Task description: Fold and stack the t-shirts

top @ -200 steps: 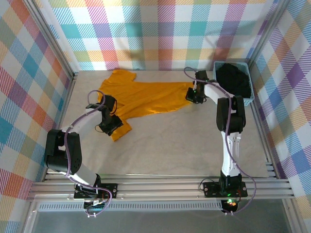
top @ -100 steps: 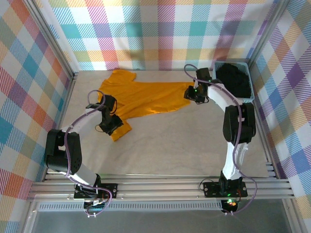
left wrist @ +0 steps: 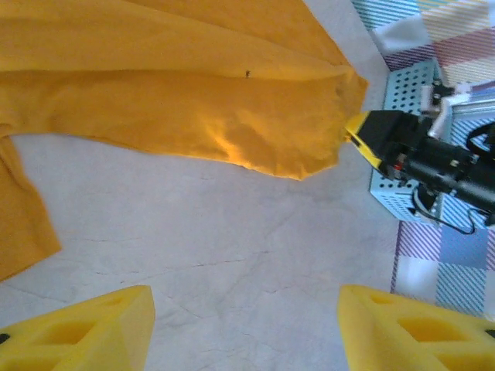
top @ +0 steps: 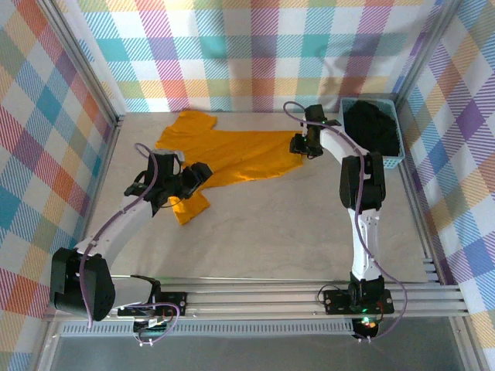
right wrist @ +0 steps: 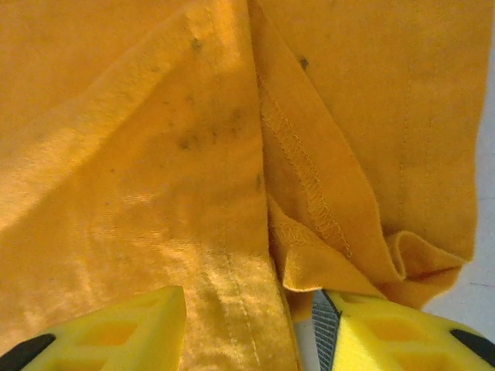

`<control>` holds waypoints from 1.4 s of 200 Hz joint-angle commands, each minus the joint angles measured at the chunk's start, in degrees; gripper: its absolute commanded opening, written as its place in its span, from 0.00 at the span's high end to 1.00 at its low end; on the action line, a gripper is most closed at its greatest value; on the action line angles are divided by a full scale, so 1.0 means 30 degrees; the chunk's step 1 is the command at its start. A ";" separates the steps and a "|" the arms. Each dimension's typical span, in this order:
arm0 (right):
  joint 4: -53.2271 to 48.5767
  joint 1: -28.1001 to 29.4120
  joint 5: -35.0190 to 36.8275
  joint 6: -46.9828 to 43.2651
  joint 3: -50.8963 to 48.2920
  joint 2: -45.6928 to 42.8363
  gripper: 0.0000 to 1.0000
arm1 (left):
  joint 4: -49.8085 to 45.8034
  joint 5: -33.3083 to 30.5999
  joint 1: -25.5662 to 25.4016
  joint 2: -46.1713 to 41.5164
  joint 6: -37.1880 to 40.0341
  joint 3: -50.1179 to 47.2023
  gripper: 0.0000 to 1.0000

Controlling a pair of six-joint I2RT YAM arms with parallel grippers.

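Since a second ago the left arm has swung its elbow out toward the near left corner. The left gripper (top: 203, 170) has come off the sleeve it was pressing and turned to point right. The right gripper (top: 298, 144) has edged slightly farther and to the left along the shirt's end. The orange-yellow t-shirt (top: 224, 151) lies spread over the far left part of the table (top: 271, 224). One sleeve reaches the far left, the other trails toward the near side, and the hem points right. In the left wrist view the left gripper's yellow fingers (left wrist: 116, 325) stand wide apart over bare table with nothing between them, so the claw is open. Beyond them the shirt's hem and the right gripper's tip are in sight. In the right wrist view the right gripper's fingers (right wrist: 131, 325) are also parted, hanging open just above the stitched, rumpled hem corner. The cloth lies beneath them and is not pinched. The black garment (top: 371, 127) sits heaped inside the light blue lattice basket (top: 346, 103) at the far right corner, just right of the right gripper.
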 commanded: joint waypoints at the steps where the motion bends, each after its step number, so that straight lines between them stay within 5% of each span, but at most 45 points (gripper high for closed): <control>1: -0.1576 0.0408 0.0402 -0.0384 0.0841 0.0684 0.53 | 0.0470 0.0672 -0.0212 -0.0253 0.0035 0.0010 0.37; 53: -0.1548 0.0999 0.0914 0.0697 -0.0655 -0.0091 0.50 | 0.0156 0.0594 -0.0197 0.0389 0.0032 0.0528 0.37; 96: -0.1503 0.1233 0.1238 0.1518 -0.1400 -0.1117 0.89 | -0.0039 0.0554 -0.0197 0.0751 0.0130 0.0760 0.39; 123: -0.1582 0.1263 0.1732 0.1967 -0.2325 -0.2999 0.97 | -0.0398 0.0339 -0.0197 0.0803 0.0297 0.0821 0.39; 215: -0.4267 0.1377 0.0317 0.3266 -0.3833 -0.5917 0.92 | -0.0461 0.0311 -0.0197 0.1552 0.0483 0.1089 0.39; 245: -0.4698 0.1267 0.0420 0.2765 -0.4434 -0.5682 0.96 | -0.0559 0.0463 -0.0200 0.1526 0.0492 0.0993 0.39; 280: -0.6911 0.0165 -0.3130 0.3308 -0.2594 -0.3004 0.90 | -0.1388 0.0606 -0.0199 0.1443 0.0737 0.1041 0.39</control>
